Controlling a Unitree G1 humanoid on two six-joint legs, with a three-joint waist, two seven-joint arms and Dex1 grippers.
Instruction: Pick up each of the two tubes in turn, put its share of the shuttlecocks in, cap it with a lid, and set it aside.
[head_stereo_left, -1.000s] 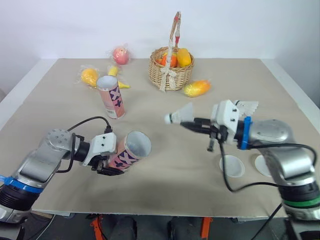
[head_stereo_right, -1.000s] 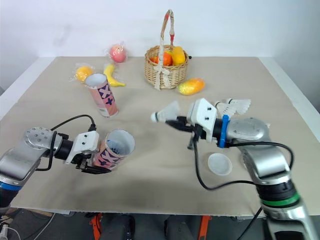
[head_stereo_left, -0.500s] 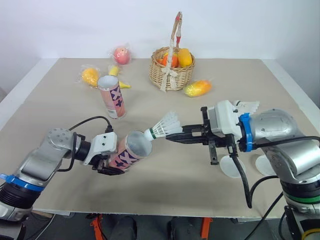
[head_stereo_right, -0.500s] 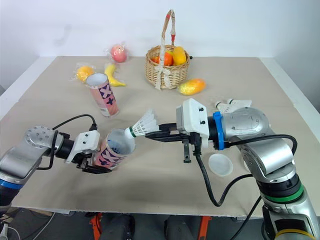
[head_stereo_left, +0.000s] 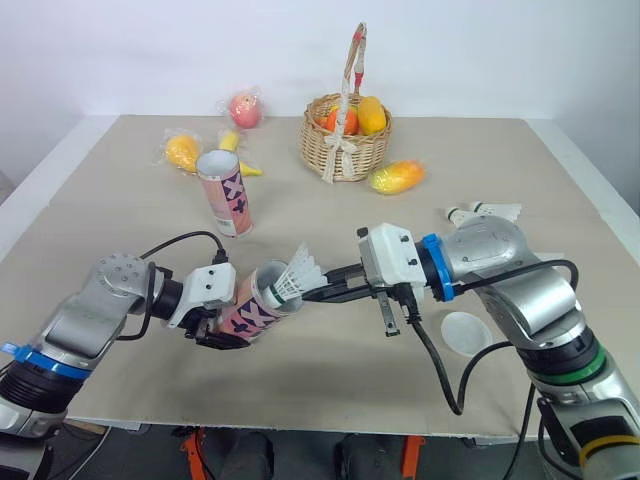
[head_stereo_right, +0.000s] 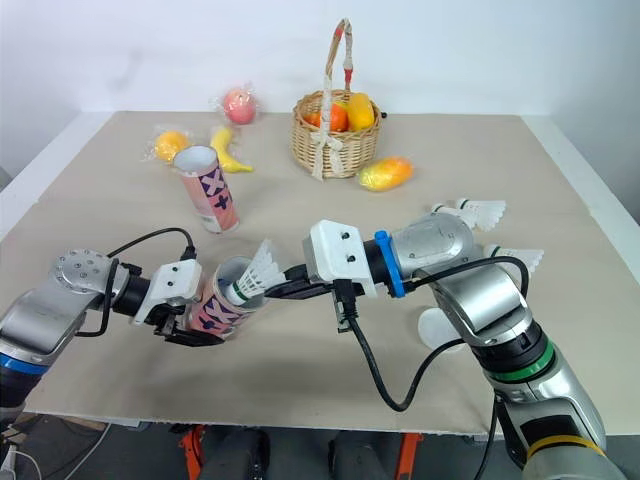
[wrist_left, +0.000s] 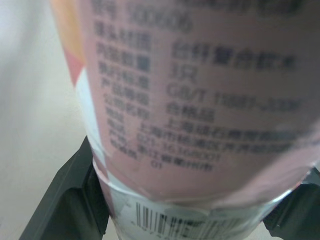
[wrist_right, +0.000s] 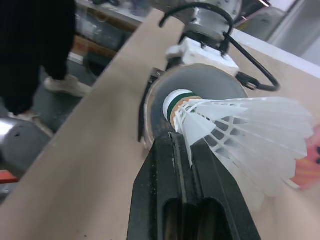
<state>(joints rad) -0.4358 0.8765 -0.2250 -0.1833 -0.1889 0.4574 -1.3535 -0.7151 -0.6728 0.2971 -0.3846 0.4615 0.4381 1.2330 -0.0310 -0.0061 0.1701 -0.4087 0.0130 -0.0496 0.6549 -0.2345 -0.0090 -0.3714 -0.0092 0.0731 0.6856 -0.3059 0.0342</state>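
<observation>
Tube (head_stereo_left: 256, 305) clamped in L gripper (head_stereo_left: 217, 331), R gripper (head_stereo_left: 316, 293) pinching shuttlecock (head_stereo_left: 294, 274) w/ cork at its mouth

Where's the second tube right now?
In the head views, the second tube stands far-left, just in front of the banana and left of the basket.

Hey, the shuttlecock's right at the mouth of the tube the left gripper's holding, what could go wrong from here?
The right gripper pinches the shuttlecock by its feathers, so the skirt may catch on the rim and crumple as it goes in. The left gripper holds the tilted tube near its bottom end alone, so a push at the mouth could lever it loose.
</observation>
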